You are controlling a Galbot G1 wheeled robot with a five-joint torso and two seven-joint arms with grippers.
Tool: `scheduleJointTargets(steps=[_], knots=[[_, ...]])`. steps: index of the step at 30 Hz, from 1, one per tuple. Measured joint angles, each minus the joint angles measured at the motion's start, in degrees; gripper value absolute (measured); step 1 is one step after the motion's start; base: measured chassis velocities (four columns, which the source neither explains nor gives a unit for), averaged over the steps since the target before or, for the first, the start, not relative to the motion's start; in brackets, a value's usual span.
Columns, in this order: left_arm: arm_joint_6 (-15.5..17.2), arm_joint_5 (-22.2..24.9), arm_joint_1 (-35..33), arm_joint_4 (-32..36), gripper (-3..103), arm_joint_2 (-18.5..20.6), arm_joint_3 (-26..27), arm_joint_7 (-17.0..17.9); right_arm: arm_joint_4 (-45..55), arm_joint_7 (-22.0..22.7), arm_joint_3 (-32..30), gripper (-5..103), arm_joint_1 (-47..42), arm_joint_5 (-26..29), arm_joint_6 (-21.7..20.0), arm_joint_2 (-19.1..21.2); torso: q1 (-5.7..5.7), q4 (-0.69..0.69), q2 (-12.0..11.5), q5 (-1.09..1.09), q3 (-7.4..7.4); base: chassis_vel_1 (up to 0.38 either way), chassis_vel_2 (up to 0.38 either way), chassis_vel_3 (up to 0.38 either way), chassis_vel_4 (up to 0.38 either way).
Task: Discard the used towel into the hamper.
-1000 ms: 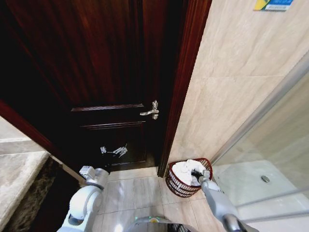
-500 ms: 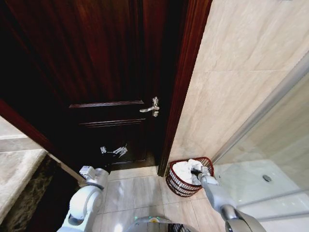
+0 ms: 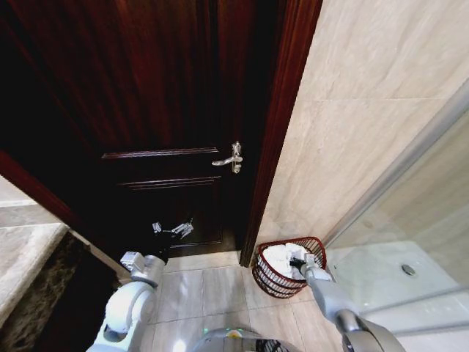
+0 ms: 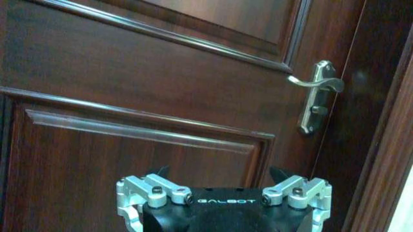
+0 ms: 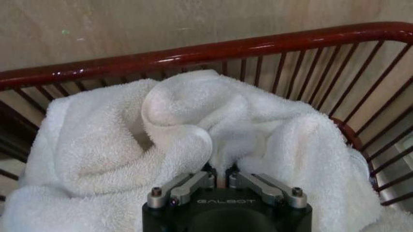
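The right gripper (image 5: 219,176) is pinched tight on a fold of the white towel (image 5: 187,140), its jaws sunk into the cloth inside the hamper (image 5: 213,48), so the towel is judged lowered in but not yet let go. The hamper stands on the floor tiles just beside the door frame (image 3: 282,132). The left gripper (image 4: 223,193) hangs idle, facing the dark door (image 4: 148,96) near its handle (image 4: 316,94); its jaws are open.

Both grey arms end in a black tool (image 5: 219,181) marked GALBOT, with silver screwed finger links.
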State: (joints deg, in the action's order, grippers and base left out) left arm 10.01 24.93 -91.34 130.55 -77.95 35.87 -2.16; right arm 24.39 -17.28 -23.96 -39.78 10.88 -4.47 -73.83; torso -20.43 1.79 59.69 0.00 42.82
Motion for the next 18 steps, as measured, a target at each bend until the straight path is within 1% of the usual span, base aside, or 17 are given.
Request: scheduleJointTargets(steps=[4, 6, 9, 11, 15, 18], knots=[[0.00, 0.00, 0.00, 0.00, 100, 0.00, 0.00, 0.00, -1.21, -0.80, -0.89, 7, 0.70, -2.50, -0.04, -0.37, -0.01, 0.00, 0.01, -0.01, 0.00, 0.000, 0.000, 0.000, 0.000], [0.00, 0.00, 0.00, 0.00, 100, 0.00, 0.00, 0.00, -1.36, -0.87, -1.04, 7, 0.76, -2.88, -0.04, -0.47, -0.01, 0.00, 0.02, -0.01, 0.00, 0.000, 0.000, 0.000, 0.000], [0.00, 0.00, 0.00, 0.00, 100, 0.00, 0.00, 0.00, -2.63, -1.46, -2.76, 7, 1.24, -5.79, 0.02, -1.32, -0.06, 0.00, 0.14, -0.02, 0.06, 0.000, 0.000, 0.000, 0.000], [0.00, 0.00, 0.00, 0.00, 100, 0.00, 0.00, 0.00, -2.74, -1.47, -2.86, 7, 1.25, -5.93, 0.05, -1.38, -0.07, 0.00, 0.15, -0.02, 0.06, 0.000, 0.000, 0.000, 0.000], [0.00, 0.00, 0.00, 0.00, 100, 0.00, 0.00, 0.00, -5.66, -1.74, -4.88, 7, 2.00, -8.76, 1.15, -2.13, -0.14, 0.01, 0.30, -0.02, 0.15, 0.000, 0.000, 0.000, 0.000], [0.00, 0.00, 0.00, 0.00, 100, 0.00, 0.00, 0.00, -5.82, -1.74, -5.06, 7, 2.04, -8.93, 1.18, -2.19, -0.14, 0.01, 0.32, -0.02, 0.16, 0.000, 0.000, 0.000, 0.000]])
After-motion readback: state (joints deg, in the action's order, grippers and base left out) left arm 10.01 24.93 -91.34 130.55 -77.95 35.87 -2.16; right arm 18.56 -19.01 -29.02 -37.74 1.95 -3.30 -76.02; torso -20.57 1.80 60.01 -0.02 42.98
